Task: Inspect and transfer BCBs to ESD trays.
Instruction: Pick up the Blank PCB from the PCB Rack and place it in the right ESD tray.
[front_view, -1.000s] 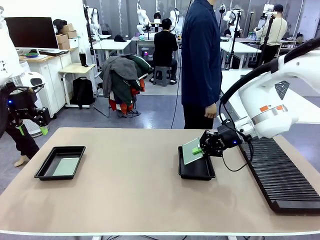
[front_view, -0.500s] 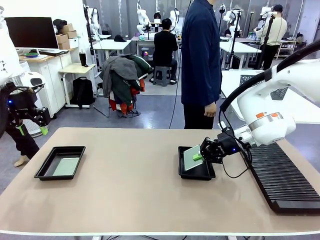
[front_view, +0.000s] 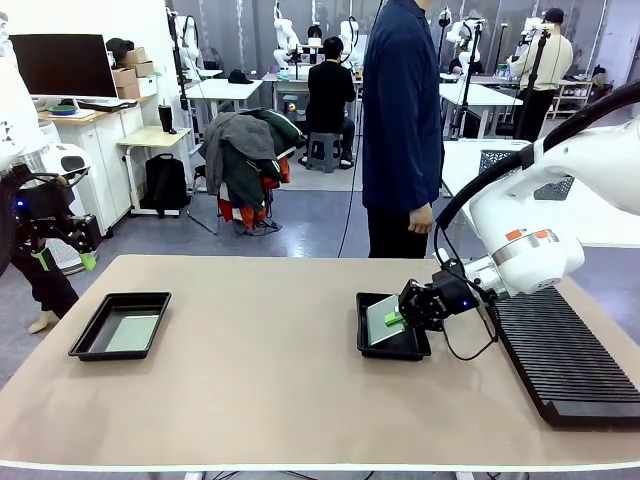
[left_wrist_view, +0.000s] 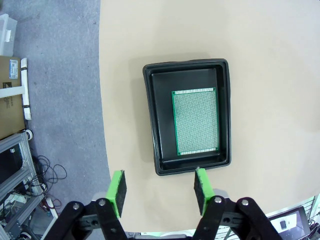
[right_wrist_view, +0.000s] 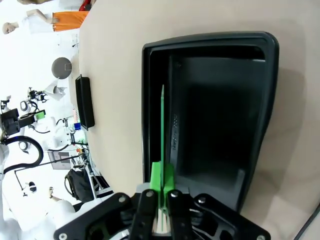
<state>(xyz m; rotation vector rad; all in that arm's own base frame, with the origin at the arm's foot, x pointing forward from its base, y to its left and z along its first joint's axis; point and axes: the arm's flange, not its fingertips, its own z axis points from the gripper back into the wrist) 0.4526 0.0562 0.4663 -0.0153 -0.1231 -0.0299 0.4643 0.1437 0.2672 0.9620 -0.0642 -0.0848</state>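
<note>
In the front view my right gripper (front_view: 397, 319) is shut on a green BCB (front_view: 379, 321), holding it tilted just inside the right ESD tray (front_view: 392, 347). The right wrist view shows that BCB (right_wrist_view: 163, 125) edge-on, pinched in the gripper (right_wrist_view: 162, 186) over the tray's black floor (right_wrist_view: 220, 110). The left ESD tray (front_view: 92, 338) holds another BCB (front_view: 134, 333) lying flat. High above it at the table's left end, my left gripper (front_view: 65, 260) hangs open with nothing in it. In the left wrist view that gripper (left_wrist_view: 160, 187) looks down on the tray (left_wrist_view: 152, 115) and its BCB (left_wrist_view: 195, 121).
A long black ribbed rack (front_view: 565, 355) lies along the table's right side. A person in dark blue (front_view: 400, 120) stands at the far edge, one hand (front_view: 422, 218) hanging down. Bare tabletop (front_view: 260, 350) spreads between the two trays.
My right gripper has come down and slightly left, lowering the tilted BCB deeper into the right tray. The left arm has not moved.
</note>
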